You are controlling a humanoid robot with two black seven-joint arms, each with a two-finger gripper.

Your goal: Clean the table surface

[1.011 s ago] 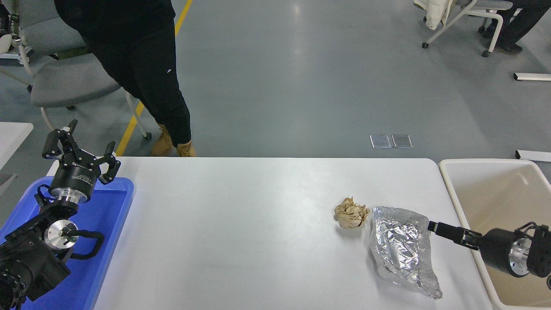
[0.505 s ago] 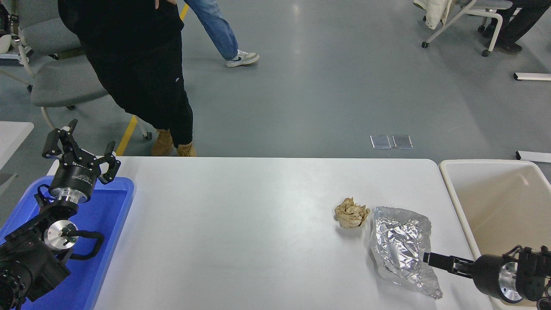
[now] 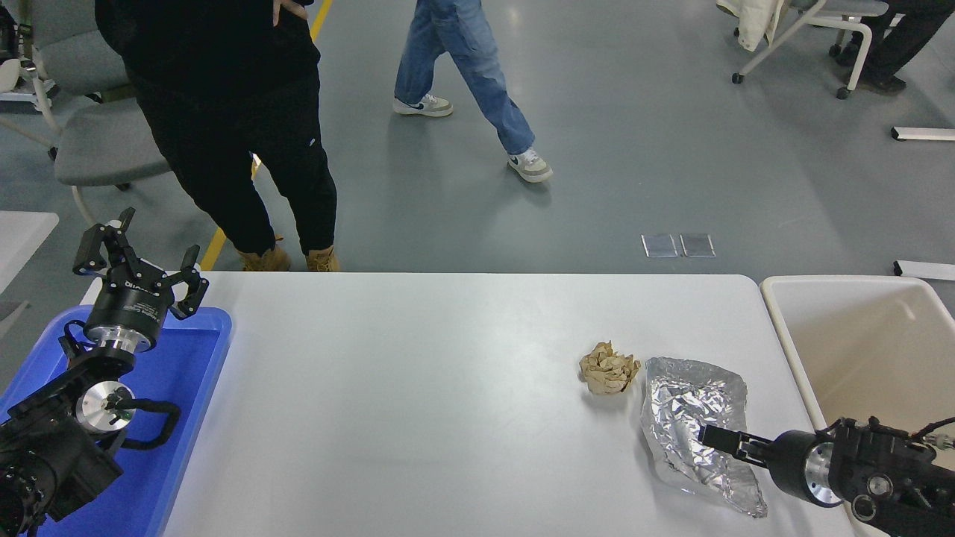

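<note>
The white table surface [image 3: 418, 403] carries a crumpled brown paper ball [image 3: 609, 368] and, just to its right, a crinkled sheet of silver foil [image 3: 690, 403]. My right gripper [image 3: 718, 440] reaches in from the lower right and its tip lies over the lower middle of the foil. It is seen side-on, so its state does not show. My left gripper [image 3: 145, 257] stays parked at the far left over the table's corner, open and holding nothing.
A blue tray [image 3: 179, 388] lies under the left arm at the table's left end. A beige bin [image 3: 780, 321] stands off the right edge. A person in black stands at the far left side; another in jeans walks past behind.
My right gripper has swung from the bin's edge left and toward the front, onto the foil. A person in jeans has walked into view. The left arm has not moved.
</note>
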